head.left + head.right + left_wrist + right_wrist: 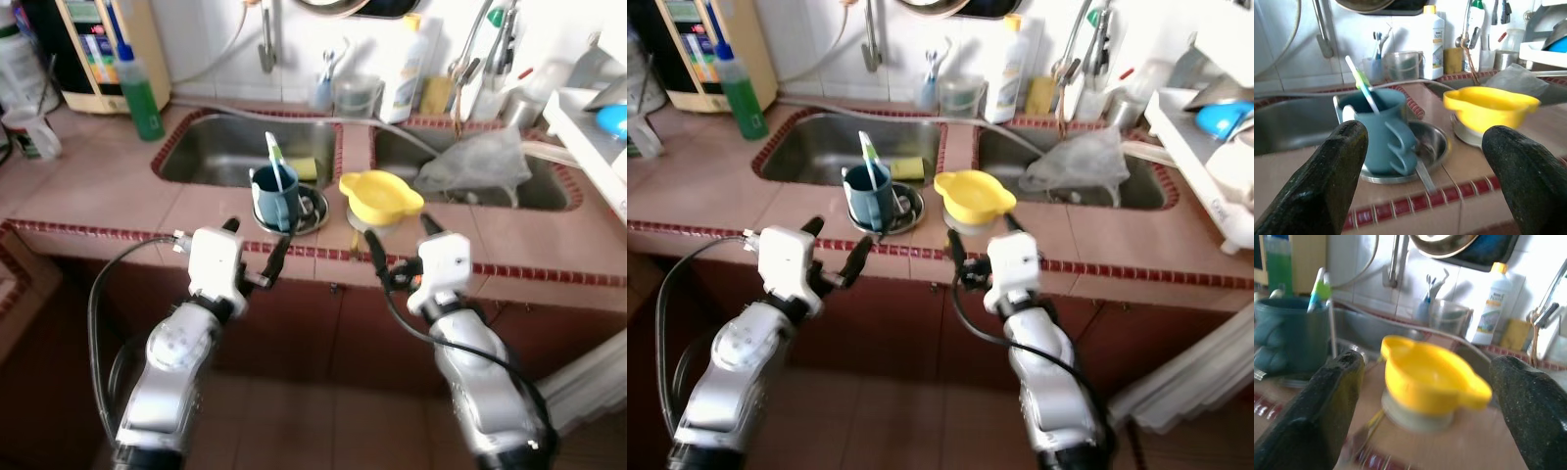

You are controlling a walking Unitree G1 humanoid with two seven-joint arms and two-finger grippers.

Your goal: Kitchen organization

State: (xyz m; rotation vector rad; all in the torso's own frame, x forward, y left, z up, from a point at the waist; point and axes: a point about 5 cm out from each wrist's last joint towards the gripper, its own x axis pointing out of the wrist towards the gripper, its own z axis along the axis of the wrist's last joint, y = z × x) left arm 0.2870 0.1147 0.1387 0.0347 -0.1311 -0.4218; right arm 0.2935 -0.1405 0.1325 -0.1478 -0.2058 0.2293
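A teal mug (275, 196) with a green-and-white utensil standing in it sits on a small steel plate (313, 211), on the tiled counter in front of the left sink. Beside it to the right, a yellow bowl (380, 194) rests on top of a pale bowl. My left gripper (255, 240) is held open just short of the counter's front edge, facing the mug. On the other side my right gripper (400, 235) is open too, facing the yellow bowl (1425, 377). Neither holds anything.
Two steel sinks lie behind: the left sink (220, 147) holds a yellow sponge, the right one a crumpled plastic bag (475, 162). A green bottle (144, 93), a white bottle (404, 73) and cups line the back wall. A dish rack (588, 117) stands at far right.
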